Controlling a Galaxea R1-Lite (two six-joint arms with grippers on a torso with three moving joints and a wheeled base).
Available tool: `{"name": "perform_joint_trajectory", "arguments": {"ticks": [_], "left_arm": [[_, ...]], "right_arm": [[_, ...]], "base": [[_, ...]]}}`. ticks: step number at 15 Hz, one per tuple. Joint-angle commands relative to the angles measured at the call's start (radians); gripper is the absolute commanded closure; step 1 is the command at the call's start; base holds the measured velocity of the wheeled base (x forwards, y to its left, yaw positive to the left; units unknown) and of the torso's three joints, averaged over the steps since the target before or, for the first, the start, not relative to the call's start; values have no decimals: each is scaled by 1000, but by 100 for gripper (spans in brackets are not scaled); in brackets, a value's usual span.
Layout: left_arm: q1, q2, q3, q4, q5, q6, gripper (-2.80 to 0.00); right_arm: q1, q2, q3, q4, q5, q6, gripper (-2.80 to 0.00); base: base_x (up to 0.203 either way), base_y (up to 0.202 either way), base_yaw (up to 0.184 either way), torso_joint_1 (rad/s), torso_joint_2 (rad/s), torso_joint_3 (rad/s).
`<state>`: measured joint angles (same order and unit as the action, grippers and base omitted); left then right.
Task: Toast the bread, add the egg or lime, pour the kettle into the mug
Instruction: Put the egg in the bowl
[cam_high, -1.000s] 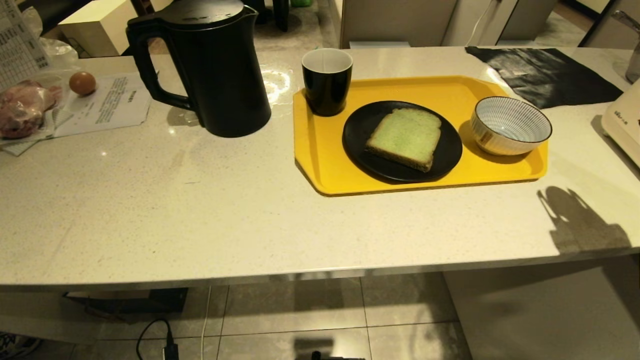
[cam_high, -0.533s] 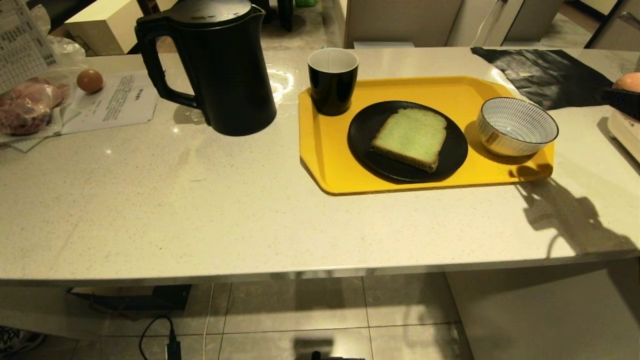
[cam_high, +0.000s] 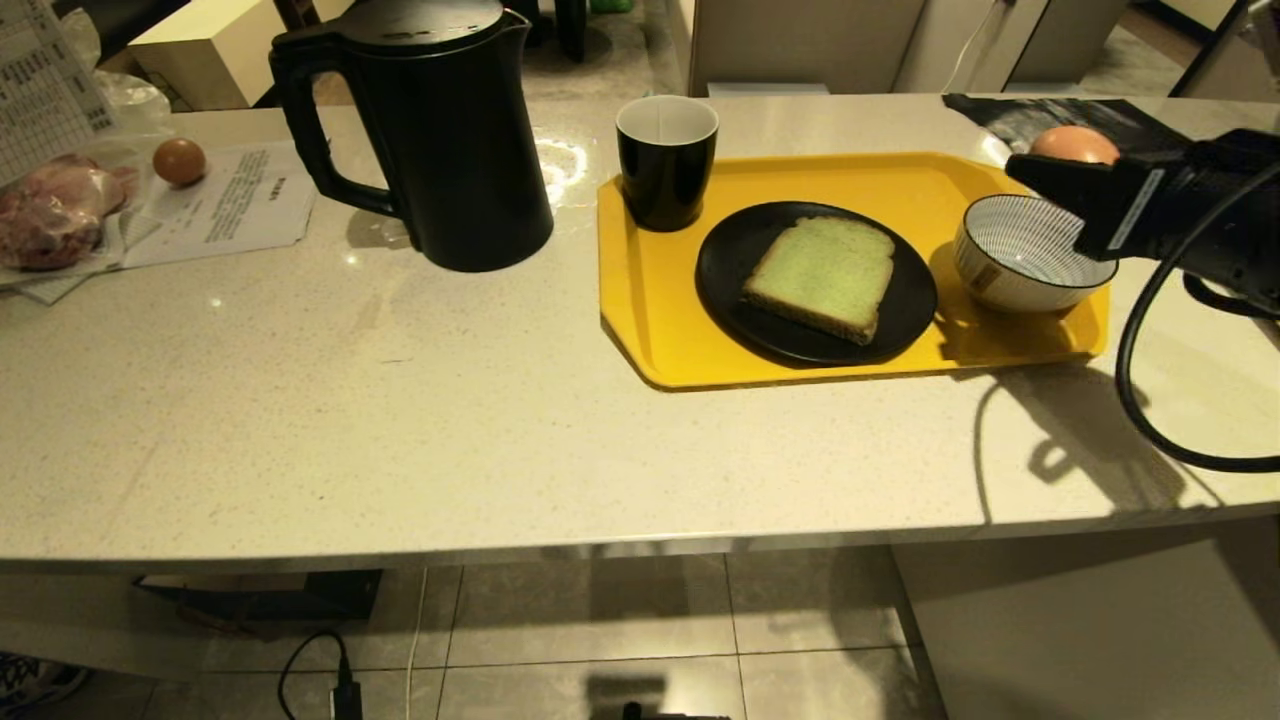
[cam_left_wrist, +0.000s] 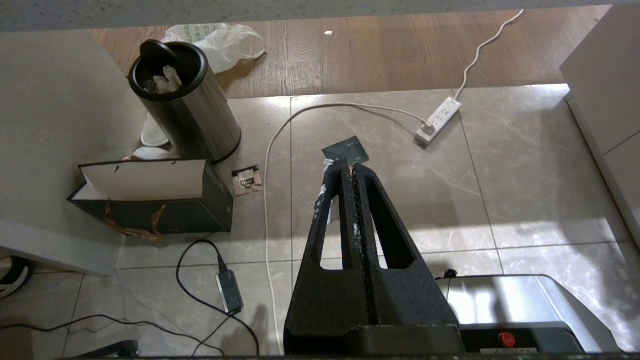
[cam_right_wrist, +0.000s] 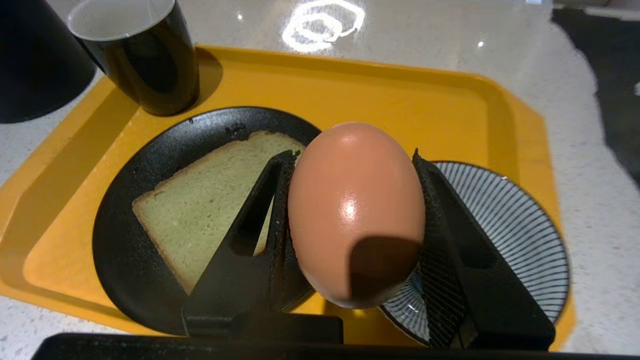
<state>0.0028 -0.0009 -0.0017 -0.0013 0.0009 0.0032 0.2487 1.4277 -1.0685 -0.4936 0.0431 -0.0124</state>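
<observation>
Over the striped bowl (cam_high: 1030, 255) at the tray's (cam_high: 800, 370) right end, right tool (cam_right_wrist: 352, 220) pinches the egg (cam_right_wrist: 356, 212) between both fingers, not yet set down; left tool (cam_left_wrist: 352, 172) is pressed together, parked off the desk's edge over the floor. Bread (cam_high: 822, 275) lies on the black plate (cam_high: 900, 310), toasting can't be judged. Mug (cam_high: 667, 160) sits at the tray's far-left corner, kettle (cam_high: 440, 130) left of it on the desk, so egg placement and pouring look left.
</observation>
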Motion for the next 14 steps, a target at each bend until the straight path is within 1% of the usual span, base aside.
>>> {"name": "perform_joint_trajectory", "arguments": {"ticks": [1,4,7,11,13,14], "left_arm": [[0,1,0,-1,1,0,0],[0,1,0,-1,1,0,0],[0,1,0,-2,1,0,0],[0,1,0,0,1,0,0],[0,1,0,0,1,0,0],[1,1,0,0,1,0,0]], "right_arm": [[9,69,-17,-5,0,3,0],[-1,105,-70,-4,-10,-8,0],[-11,121,-78,-3,-43,-14,0],[-28,133,-67,4,-82,-60,0],[-40,135,-68,4,-103,-115,0],[-40,140,-73,4,-116,-121,0]], "base": [[0,0,0,0,0,0],[0,0,0,0,0,0],[0,0,0,0,0,0],[0,0,0,0,0,0],[0,0,0,0,0,0],[0,0,0,0,0,0]]}}
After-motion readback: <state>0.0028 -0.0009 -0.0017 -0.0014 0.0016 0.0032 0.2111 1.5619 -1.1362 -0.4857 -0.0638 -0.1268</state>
